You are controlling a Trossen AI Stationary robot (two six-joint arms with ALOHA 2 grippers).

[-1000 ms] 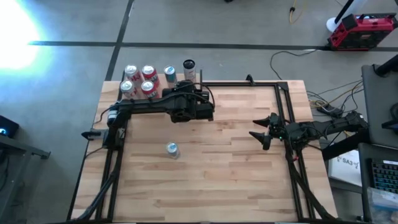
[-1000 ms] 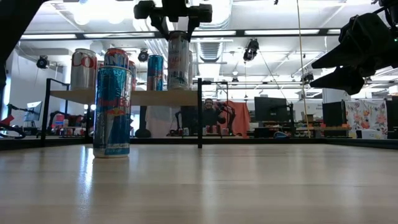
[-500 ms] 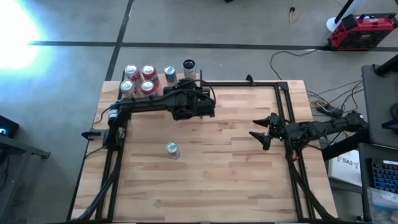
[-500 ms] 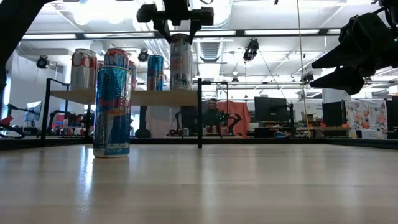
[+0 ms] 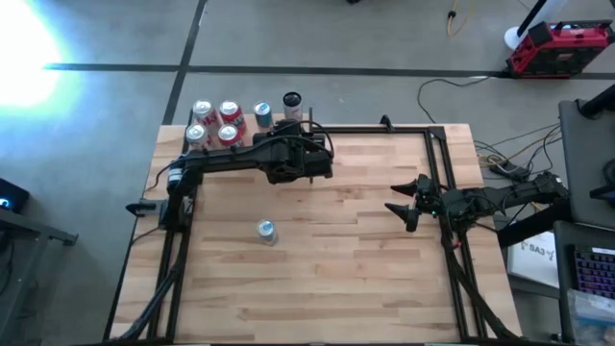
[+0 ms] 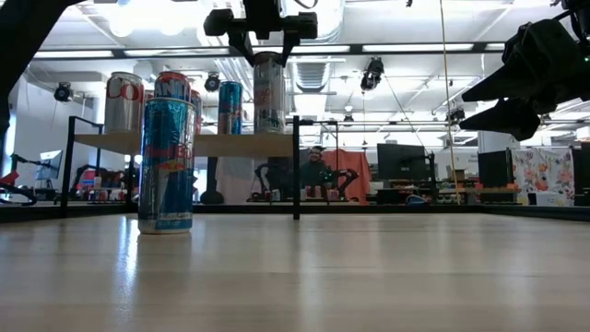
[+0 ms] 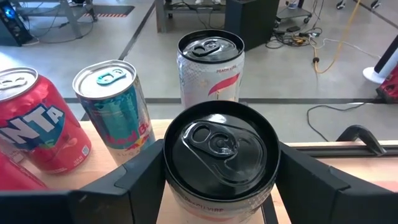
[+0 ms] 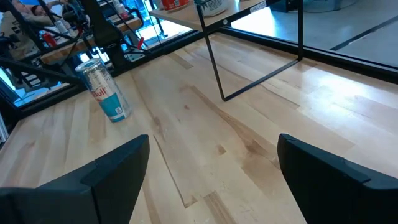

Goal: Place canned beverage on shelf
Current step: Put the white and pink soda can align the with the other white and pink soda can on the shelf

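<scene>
I see my left gripper (image 7: 219, 180) grasping a black-topped can (image 7: 220, 159) at the shelf (image 6: 207, 144), beside other cans. My right gripper (image 5: 402, 204) waits released above the table (image 5: 327, 279).

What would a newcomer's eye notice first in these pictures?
Probably the left gripper, closed around a black-topped can at the right end of the shelf, beside the cans already there. Next comes the tall blue can standing alone on the table. The right gripper waits open near the table's right side.
</scene>
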